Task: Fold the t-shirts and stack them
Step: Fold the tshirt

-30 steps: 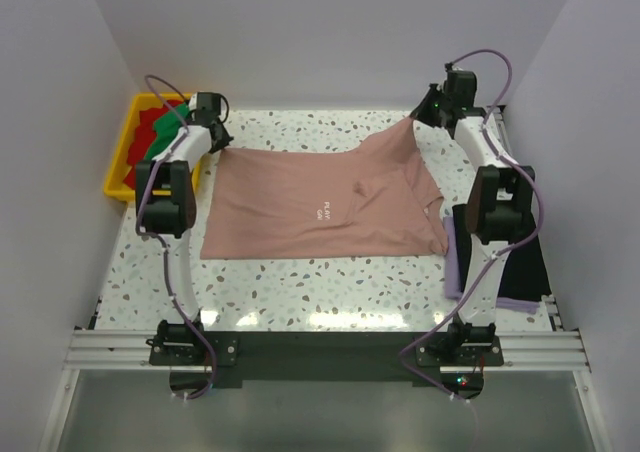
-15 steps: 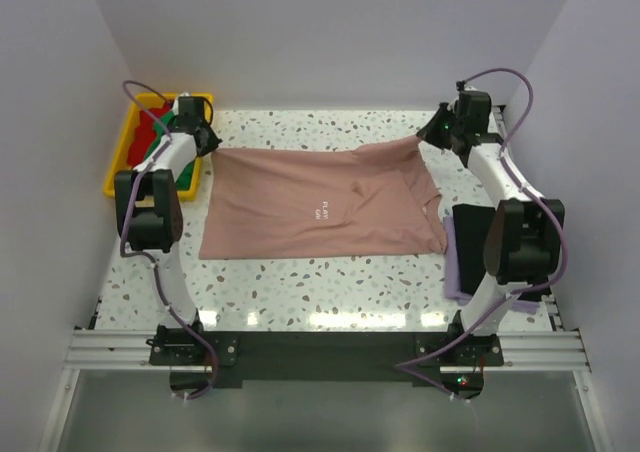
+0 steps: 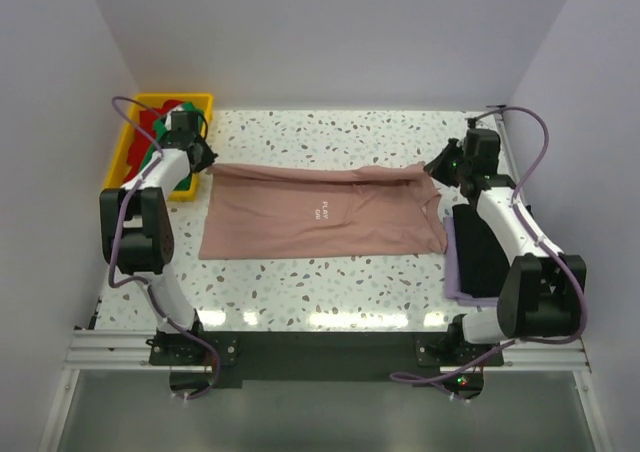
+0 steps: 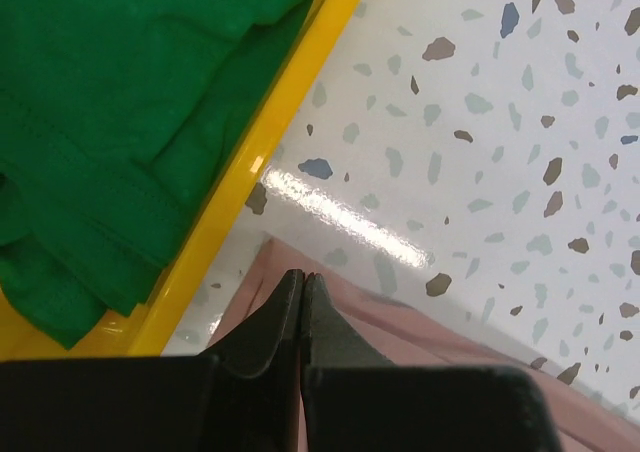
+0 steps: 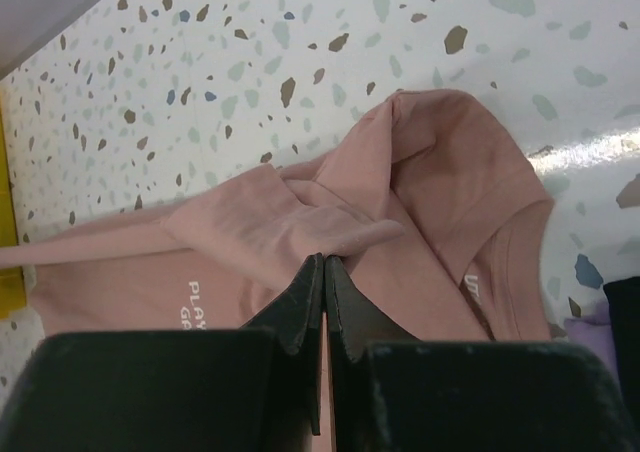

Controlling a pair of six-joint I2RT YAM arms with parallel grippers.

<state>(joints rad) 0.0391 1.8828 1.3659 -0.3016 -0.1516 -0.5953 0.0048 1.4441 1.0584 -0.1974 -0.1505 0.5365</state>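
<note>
The dusty-pink t-shirt lies across the middle of the table, its far edge drawn toward the near side into a long fold. My left gripper is shut on the shirt's far-left corner, right beside the yellow bin. In the left wrist view the closed tips sit on the pink cloth. My right gripper is shut on the far-right part. In the right wrist view a bunched fold of the pink shirt is pinched at the tips.
A yellow bin at the far left holds a red t-shirt and a green t-shirt. A folded black t-shirt lies on a lavender one by the right edge, under the right arm.
Both grippers have moved toward the near side and outward, drawing the pink shirt's far edge down over it. The raised right corner is still held up and the shirt looks narrower.
</note>
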